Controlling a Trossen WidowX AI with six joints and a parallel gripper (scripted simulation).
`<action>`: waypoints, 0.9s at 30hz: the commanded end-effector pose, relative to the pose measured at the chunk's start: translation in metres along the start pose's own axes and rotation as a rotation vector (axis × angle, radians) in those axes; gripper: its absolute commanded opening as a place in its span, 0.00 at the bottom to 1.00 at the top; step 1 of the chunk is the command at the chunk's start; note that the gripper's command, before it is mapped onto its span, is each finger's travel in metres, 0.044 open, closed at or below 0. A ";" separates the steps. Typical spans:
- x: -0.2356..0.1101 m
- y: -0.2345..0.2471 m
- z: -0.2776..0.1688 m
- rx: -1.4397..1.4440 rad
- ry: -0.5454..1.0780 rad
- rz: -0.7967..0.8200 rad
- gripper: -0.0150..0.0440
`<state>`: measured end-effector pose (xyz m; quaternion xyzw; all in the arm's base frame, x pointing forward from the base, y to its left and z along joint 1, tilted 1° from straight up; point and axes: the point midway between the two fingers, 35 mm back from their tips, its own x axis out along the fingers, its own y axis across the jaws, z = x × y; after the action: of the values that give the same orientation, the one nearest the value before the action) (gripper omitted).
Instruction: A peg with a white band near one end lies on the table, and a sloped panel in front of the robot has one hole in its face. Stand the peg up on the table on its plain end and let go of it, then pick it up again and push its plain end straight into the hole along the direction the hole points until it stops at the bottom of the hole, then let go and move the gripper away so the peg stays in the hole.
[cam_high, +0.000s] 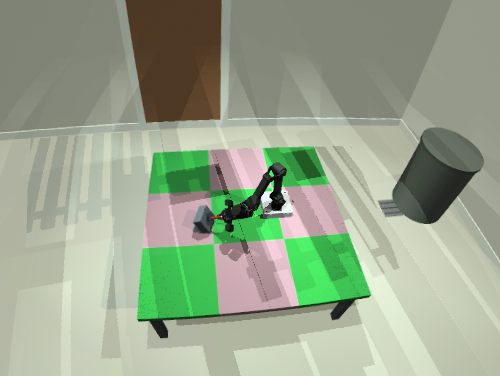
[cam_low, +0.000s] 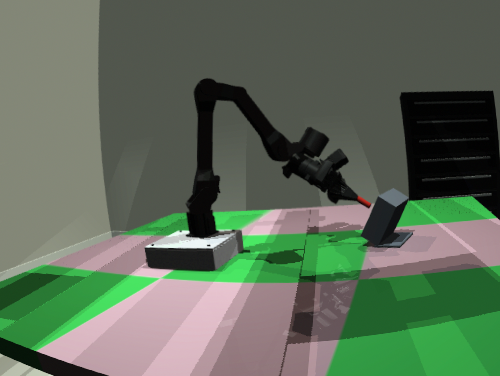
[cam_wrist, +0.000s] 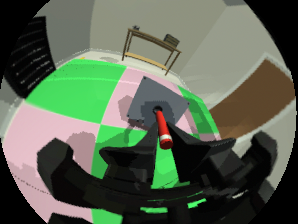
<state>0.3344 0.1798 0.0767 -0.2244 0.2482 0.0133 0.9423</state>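
From where I stand, the arm's white base (cam_low: 192, 250) sits toward the left of the green-and-pink checkered desk (cam_low: 125, 320), near its middle. The black arm reaches rightward and down, and the end effector (cam_low: 350, 194) is clamped on the red peg (cam_low: 364, 202), held off the desk. The peg tilts down toward the sloped panel (cam_low: 385, 216), its tip just beside the panel's face. In the wrist view the peg (cam_wrist: 162, 128) lines up with the 1 dark hole (cam_wrist: 158, 107).
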 end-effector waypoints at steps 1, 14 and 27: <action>0.005 0.000 0.000 -0.002 -0.001 -0.003 0.25; 0.016 -0.001 -0.001 0.000 0.000 -0.007 0.25; 0.016 -0.001 -0.001 0.001 0.000 -0.008 0.25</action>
<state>0.3476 0.1774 0.0694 -0.2249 0.2467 0.0100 0.9426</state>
